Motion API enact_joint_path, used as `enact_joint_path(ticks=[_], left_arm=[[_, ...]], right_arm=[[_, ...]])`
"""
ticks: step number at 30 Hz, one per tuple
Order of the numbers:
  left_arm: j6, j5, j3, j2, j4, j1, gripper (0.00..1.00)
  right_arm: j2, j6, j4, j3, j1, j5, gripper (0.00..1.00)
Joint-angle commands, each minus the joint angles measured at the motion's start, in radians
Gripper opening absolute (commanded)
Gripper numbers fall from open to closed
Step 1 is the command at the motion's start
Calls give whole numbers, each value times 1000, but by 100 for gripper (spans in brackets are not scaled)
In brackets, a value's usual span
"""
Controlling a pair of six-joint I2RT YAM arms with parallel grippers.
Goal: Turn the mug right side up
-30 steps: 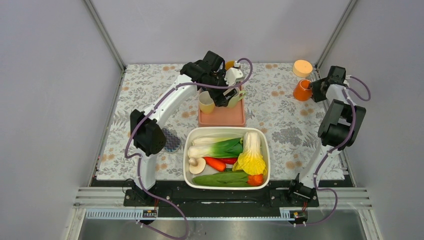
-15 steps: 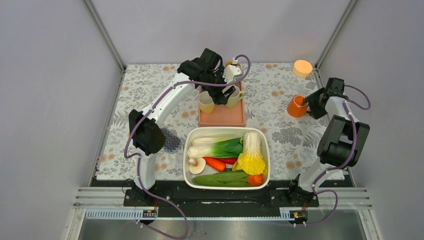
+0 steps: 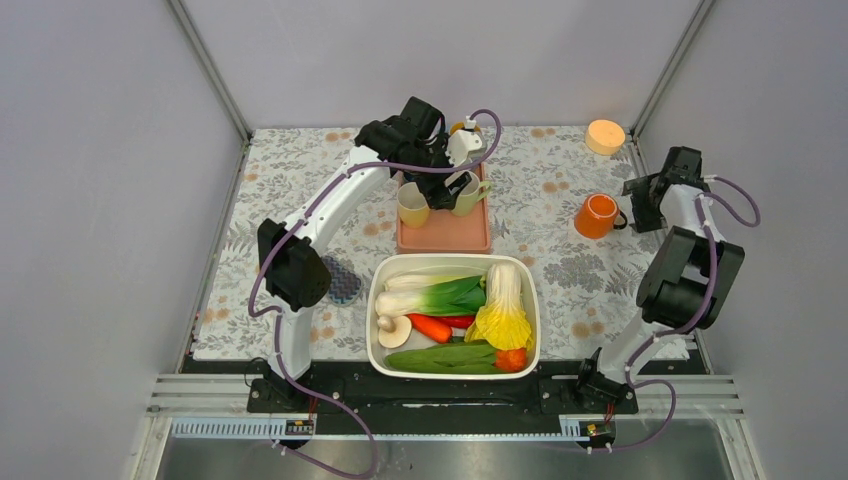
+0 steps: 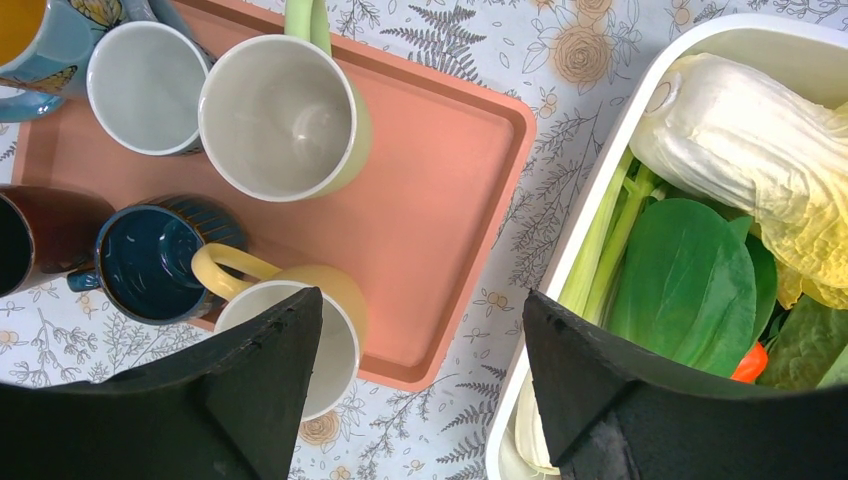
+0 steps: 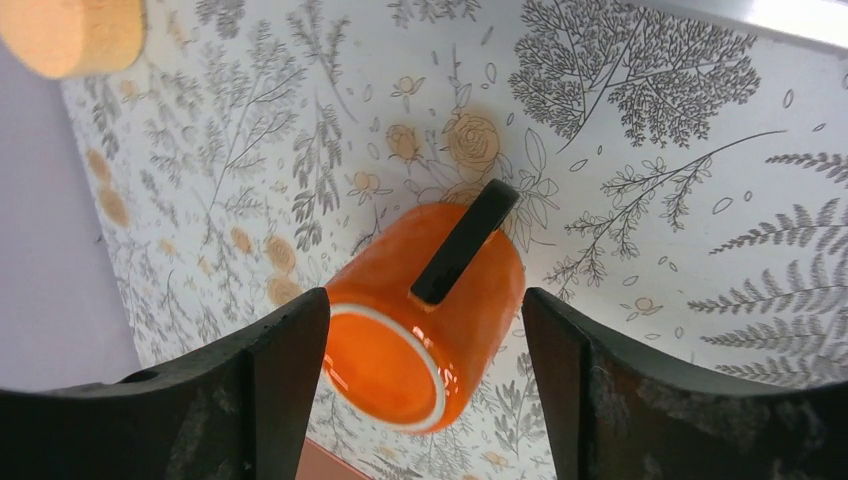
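**A:** Standing mouth-up, is it, that orange mug [image 3: 597, 215]?

**B:** No, from above it looks upside down. The base faces the ceiling and the rim sits on the floral tabletop [image 3: 560, 185], out on the right, well apart from the tray. Its black handle [image 5: 463, 241] points at the right arm, which would suit a grip from that side.

**A:** And the right jaws?

**B:** Spread wide, with one finger on either side of the mug in the wrist view, touching nothing. The mug stands unaided, but I'd judge the turning still to be done.

**A:** The left jaws?

**B:** Also apart and empty. They hang over the pink tray [image 4: 440, 190] of mugs, near the white tub [image 3: 450, 259] of vegetables. I'd guess they are parked clear of the work.
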Motion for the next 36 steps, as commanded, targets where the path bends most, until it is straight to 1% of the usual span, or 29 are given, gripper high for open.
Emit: enact_joint_path(ticks=[1, 3, 8, 11, 16, 18, 21, 22, 23, 26, 31, 34, 36], left_arm=[[-12, 16, -2, -64, 17, 1, 77], [-12, 10, -10, -68, 17, 2, 77], [-8, -3, -9, -65, 17, 3, 77], [-11, -2, -6, -63, 23, 3, 77], [-9, -4, -4, -64, 23, 3, 77], [-9, -3, -5, -63, 24, 3, 77], [-8, -2, -4, -63, 23, 3, 77], [-8, 0, -5, -62, 22, 3, 77], [-8, 1, -5, -61, 22, 3, 77], [-12, 5, -4, -62, 23, 3, 77], [-20, 8, -2, -58, 25, 4, 77], [-39, 6, 3, -51, 34, 7, 77], [-60, 9, 13, -44, 40, 10, 77]], right_arm=[[81, 194, -3, 56, -2, 31, 76], [101, 215, -2, 68, -2, 43, 71], [153, 233, -8, 73, -2, -15, 71], [170, 252, 12, 44, -2, 3, 68], [217, 227, 14, 65, -2, -6, 62], [223, 219, 15, 68, -2, -11, 53], [228, 198, 17, 77, -2, -32, 35], [229, 189, 20, 78, -2, -39, 26], [228, 183, 32, 77, -2, -40, 21], [213, 138, 68, 70, -2, -118, 1], [144, 50, 161, 52, 0, -220, 0], [91, -37, 205, 50, 15, -307, 0], [50, -110, 227, 37, 42, -333, 0]])
